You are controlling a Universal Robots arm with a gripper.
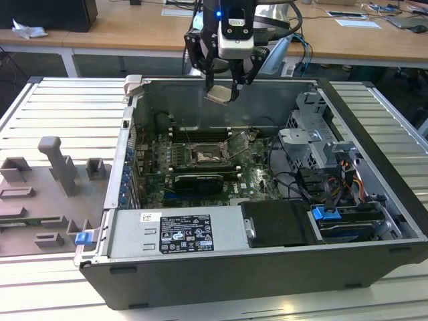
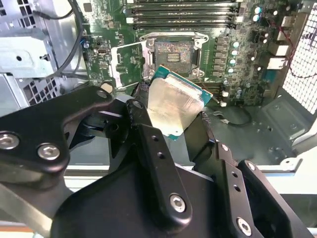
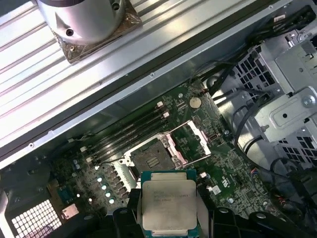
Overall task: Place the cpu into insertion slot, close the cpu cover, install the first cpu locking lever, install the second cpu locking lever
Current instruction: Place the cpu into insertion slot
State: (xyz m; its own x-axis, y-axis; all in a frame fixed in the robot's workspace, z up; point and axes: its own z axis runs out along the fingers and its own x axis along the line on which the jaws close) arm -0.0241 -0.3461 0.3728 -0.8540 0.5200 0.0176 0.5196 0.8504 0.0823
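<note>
My gripper hangs above the open computer case, near its back wall, shut on the cpu. The cpu is a small square chip with a dull silver top and green edge; in both wrist views it sits between the black fingers, cpu. Below it on the green motherboard lies the insertion slot, uncovered and with nothing in it. The cpu cover stands swung up beside the slot.
Memory slots run behind the socket and a black card lies in front of it. A labelled power supply fills the case front. Drive cage and cables crowd the exterior view's right. A grey fixture plate lies outside.
</note>
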